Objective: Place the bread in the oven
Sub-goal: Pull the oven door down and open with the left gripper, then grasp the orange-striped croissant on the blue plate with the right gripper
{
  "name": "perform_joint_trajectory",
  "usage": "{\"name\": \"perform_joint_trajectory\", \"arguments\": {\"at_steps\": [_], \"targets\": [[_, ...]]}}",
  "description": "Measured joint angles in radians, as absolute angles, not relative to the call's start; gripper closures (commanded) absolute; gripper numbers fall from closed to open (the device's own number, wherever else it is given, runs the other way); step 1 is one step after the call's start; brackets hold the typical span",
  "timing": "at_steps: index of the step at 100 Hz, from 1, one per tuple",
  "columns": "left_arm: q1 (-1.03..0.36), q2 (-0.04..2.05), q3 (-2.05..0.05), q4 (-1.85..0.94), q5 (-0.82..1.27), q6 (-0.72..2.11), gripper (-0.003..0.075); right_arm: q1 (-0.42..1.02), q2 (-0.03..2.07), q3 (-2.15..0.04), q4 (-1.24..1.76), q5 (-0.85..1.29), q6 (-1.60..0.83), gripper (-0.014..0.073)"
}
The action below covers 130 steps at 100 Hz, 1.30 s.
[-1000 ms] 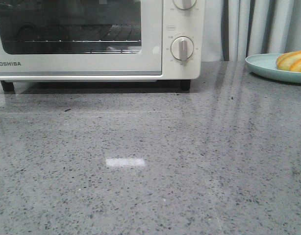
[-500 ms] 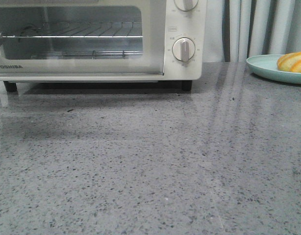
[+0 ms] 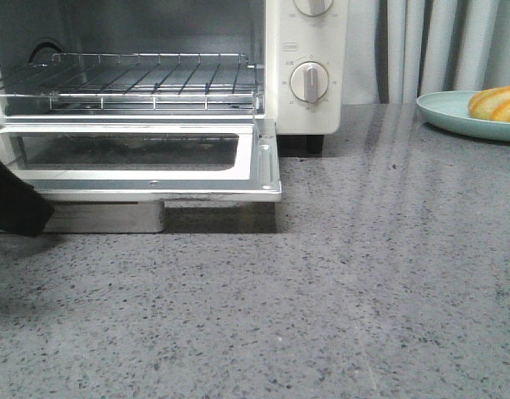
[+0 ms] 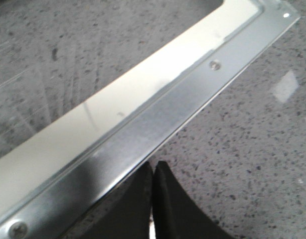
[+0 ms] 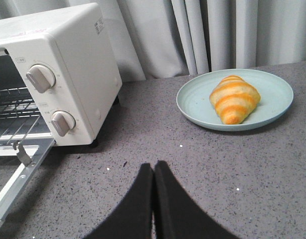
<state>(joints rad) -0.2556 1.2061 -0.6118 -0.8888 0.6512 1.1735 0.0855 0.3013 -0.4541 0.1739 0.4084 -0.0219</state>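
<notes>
On the grey desk [image 3: 363, 291] the oven [image 5: 58, 74] door [image 3: 147, 158] now lies open, bread [image 5: 234, 98] ahead of the right jaws [image 5: 153, 172], both jaws pressed closed, empty.

A kitchen: toaster oven [image 3: 197, 91] on speckled stone counter [image 3: 338, 291], curtains [image 5: 208, 35] behind.

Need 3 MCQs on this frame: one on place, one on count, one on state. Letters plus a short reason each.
1. Where is the bread?
A. on the wire rack
B. on the plate
C. on the table

2. How many dials show on the oven in the right wrist view?
A. one
B. two
C. four

3. The oven door is:
A. shut
B. half open
C. folded down flat

Key: 1 B, it lies on the pale green plate; 2 B, two round dials on the control panel; 3 C, the door lies level and the wire rack is bare.
</notes>
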Motion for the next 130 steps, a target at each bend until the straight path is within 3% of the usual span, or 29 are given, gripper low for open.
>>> {"name": "perform_joint_trajectory", "arguments": {"at_steps": [15,30,62,71,82,91,130], "targets": [[-0.256,1.174,-0.611,-0.897,0.653,1.166,0.0742,0.086,0.303,-0.457,0.175,0.434,-0.022,0.0668],[-0.256,1.001,-0.610,-0.955,0.649,1.164,0.0742,0.086,0.371,-0.541,0.178,0.493,-0.022,0.0659],[-0.256,0.588,-0.610,-0.928,0.663,1.163,0.0742,0.069,0.864,-0.901,0.137,0.620,-0.020,0.0641],[-0.256,0.523,-0.610,-0.904,0.668,1.163,0.0742,0.031,1.012,-1.002,0.136,0.618,-0.005,0.0529],[-0.256,0.480,-0.610,-0.895,0.647,1.161,0.0741,-0.011,1.183,-1.109,0.133,0.618,0.006,0.0293],[-0.256,0.471,-0.610,-0.895,0.642,1.150,0.0742,-0.037,1.295,-1.192,0.131,0.618,0.007,0.0195],[-0.256,0.471,-0.610,-0.913,0.631,1.132,0.0742,-0.085,1.650,-1.385,0.090,0.605,0.014,0.0258]]}}
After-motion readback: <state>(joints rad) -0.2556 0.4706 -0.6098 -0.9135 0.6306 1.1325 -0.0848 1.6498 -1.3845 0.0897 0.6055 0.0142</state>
